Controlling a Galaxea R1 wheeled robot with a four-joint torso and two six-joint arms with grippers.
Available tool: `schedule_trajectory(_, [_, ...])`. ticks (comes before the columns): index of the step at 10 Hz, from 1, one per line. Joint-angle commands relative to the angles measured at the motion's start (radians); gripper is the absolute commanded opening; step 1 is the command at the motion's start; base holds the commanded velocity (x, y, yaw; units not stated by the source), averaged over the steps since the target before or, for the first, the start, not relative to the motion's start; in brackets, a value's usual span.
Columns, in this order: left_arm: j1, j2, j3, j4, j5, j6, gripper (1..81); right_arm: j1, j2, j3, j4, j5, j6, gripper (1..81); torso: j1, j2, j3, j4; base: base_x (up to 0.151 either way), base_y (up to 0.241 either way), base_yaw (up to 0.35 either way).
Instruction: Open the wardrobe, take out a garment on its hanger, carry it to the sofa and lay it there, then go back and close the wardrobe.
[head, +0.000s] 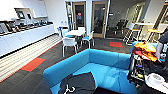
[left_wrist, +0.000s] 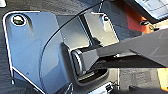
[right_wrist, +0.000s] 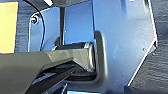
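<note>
Glossy dark wrist plate (left_wrist: 32, 50), white-edged, with thin black cable (left_wrist: 57, 32).

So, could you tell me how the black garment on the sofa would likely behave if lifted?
The black garment lies crumpled on the blue sofa, so it probably flops and drapes. It looks thin, likely light. Its white hanger may swing.

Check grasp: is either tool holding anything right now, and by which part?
Neither tool holds anything in the wrist views. The black garment lies on the blue sofa seat with its white hanger on top, so it looks set down.
</note>
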Motion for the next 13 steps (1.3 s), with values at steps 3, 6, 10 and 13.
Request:
schedule_trajectory(3, [-0.022, -0.010, -0.004, 0.011, 0.023, 0.009, 81.1, 0.021, 0.010, 0.005, -0.012, -0.057, -0.004, 81.1, 0.000, 0.000, 0.000, 0.000, 0.000, 0.000, 0.184])
schedule_trajectory(6, [-0.023, -0.008, -0.004, 0.011, 0.036, 0.011, 81.1, 0.023, 0.010, 0.006, -0.012, -0.057, -0.004, 81.1, 0.000, 0.000, 0.000, 0.000, 0.000, 0.000, 0.203])
schedule_trajectory(10, [-0.021, -0.010, -0.004, 0.011, 0.037, 0.011, 81.1, 0.021, 0.011, 0.006, -0.014, -0.057, -0.005, 81.1, 0.000, 0.000, 0.000, 0.000, 0.000, 0.000, 0.220])
schedule_trajectory(13, [-0.028, -0.007, -0.004, 0.011, 0.040, 0.018, 81.1, 0.020, 0.011, 0.008, -0.014, -0.057, -0.005, 81.1, 0.000, 0.000, 0.000, 0.000, 0.000, 0.000, 0.227])
